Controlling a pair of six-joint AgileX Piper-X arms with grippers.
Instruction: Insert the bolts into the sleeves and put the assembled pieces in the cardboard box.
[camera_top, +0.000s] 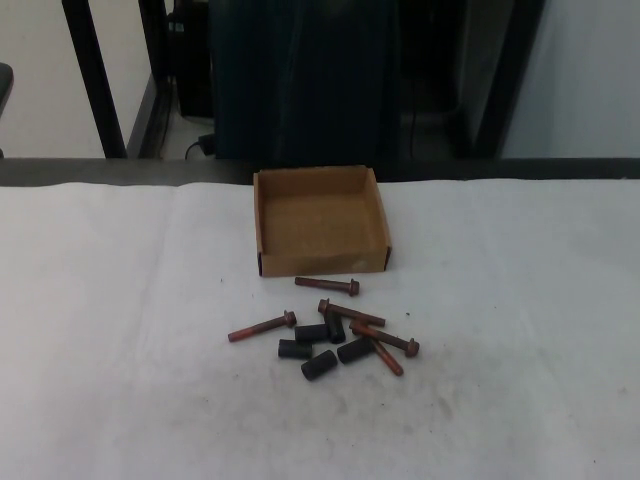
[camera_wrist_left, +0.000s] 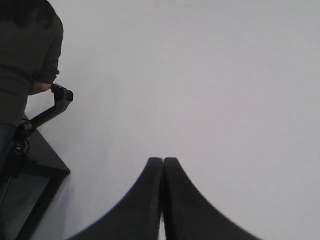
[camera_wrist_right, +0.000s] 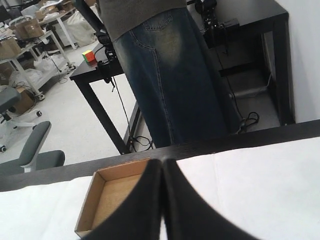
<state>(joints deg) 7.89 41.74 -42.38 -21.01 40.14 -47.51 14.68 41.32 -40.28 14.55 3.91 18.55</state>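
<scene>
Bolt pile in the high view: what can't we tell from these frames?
- High view: bolts and sleeves overlap and are small; whether any bolt sits inside a sleeve is unclear.
- High view: cardboard box front wall hides the floor strip behind it.
- Right wrist view: right gripper covers part of the box interior.

The open brown cardboard box (camera_top: 322, 258) sits ahead of me on the white-covered bench (camera_top: 520, 300). On its near side, reddish bolts (camera_top: 327, 286) and short black sleeves (camera_top: 319, 366) lie flat in a loose cluster, with one bolt closest to the box.
</scene>
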